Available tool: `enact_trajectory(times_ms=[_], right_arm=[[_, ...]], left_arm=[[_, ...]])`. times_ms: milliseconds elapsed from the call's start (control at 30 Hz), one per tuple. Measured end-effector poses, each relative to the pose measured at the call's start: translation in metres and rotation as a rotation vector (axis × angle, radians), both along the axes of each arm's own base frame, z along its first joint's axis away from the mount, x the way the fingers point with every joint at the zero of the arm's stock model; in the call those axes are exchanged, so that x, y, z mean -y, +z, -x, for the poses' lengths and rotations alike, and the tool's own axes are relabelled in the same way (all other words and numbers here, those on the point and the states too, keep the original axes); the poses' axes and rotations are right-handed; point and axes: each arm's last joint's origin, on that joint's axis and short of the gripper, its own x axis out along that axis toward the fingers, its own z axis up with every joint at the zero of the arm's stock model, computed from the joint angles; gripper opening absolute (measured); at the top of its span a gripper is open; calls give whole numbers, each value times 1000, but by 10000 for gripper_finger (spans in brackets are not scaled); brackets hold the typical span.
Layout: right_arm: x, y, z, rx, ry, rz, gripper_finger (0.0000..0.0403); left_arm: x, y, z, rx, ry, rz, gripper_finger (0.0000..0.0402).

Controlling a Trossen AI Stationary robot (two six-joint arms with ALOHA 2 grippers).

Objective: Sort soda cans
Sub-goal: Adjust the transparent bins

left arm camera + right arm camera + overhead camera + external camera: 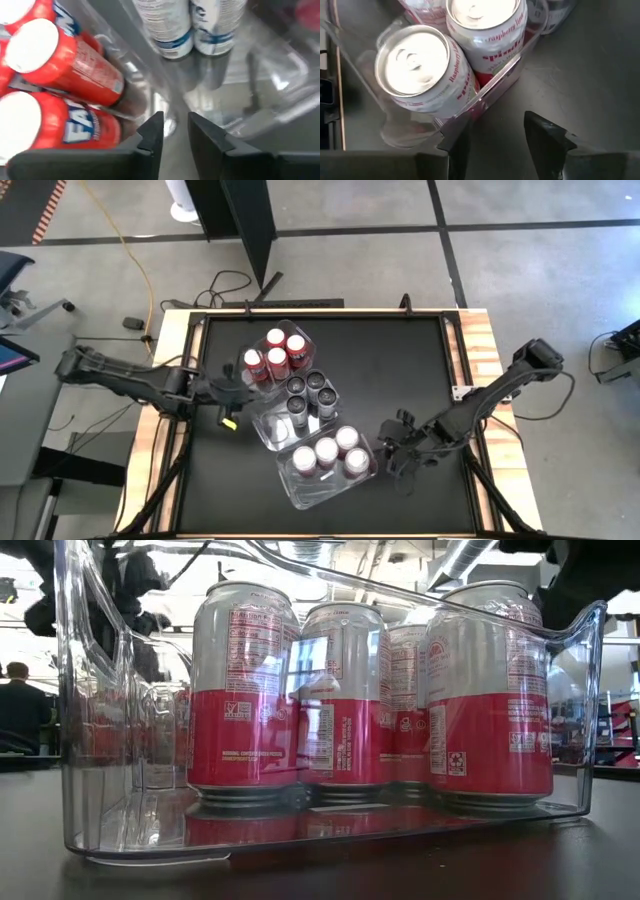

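Three clear tubs stand in a row mid-table. The far one [262,375] holds several red soda cans [275,350], the middle one [268,425] several white-and-blue cans [310,392], and the near one [300,492] several white-and-red cans [328,452]. All the cans stand upright on their bases, as the white-and-red cans [245,690] show. My left gripper [232,395] [175,127] is on the tubs' left, narrowly open, by the red cans [65,65]. My right gripper [395,455] [495,140] is open beside the near tub's right corner [485,95]. My left gripper touches nothing that I can see; only bare table by the tubs' edges shows in its narrow gap. My right gripper has bare table between its fingers. One finger [460,150] stands right at the near tub's wall edge [451,125]; I cannot tell whether they touch.
The black tabletop has a raised wooden rim [480,360]. Bare table lies at the far right [400,360] and near left [230,480]. The near tub's wall [90,740] fills the low view. A person [18,705] stands in the room beyond.
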Motion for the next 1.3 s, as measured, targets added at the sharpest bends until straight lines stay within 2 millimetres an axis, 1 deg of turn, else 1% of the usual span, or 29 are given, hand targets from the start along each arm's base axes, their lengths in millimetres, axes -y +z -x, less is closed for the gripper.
enact_trajectory(times_ms=[133, 233, 400, 533, 667, 833, 967, 1167, 1300], right_arm=[[3, 7, 4, 18, 6, 10, 200], [5, 7, 6, 9, 7, 28, 199], [6, 6, 7, -9, 9, 45, 198], [8, 6, 6, -7, 13, 53, 198], [8, 6, 6, -7, 14, 55, 198], [7, 6, 6, -5, 16, 54, 198], [7, 6, 6, -5, 16, 54, 198], [7, 6, 6, -5, 15, 54, 198], [7, 6, 6, -5, 15, 55, 198]], left_arm=[[1, 3, -10, -48, 1, -82, 112], [0, 2, -16, -113, 2, -112, 124], [1, -11, -28, -215, 7, -127, 127], [1, -20, -35, -261, 62, -165, 126], [0, -23, -35, -271, 127, -164, 109], [-4, -14, -33, -261, 255, -126, 95], [-8, -15, -30, -281, 307, -115, 99], [-8, -15, -29, -280, 315, -82, 112], [-7, -15, -29, -271, 316, -46, 127]])
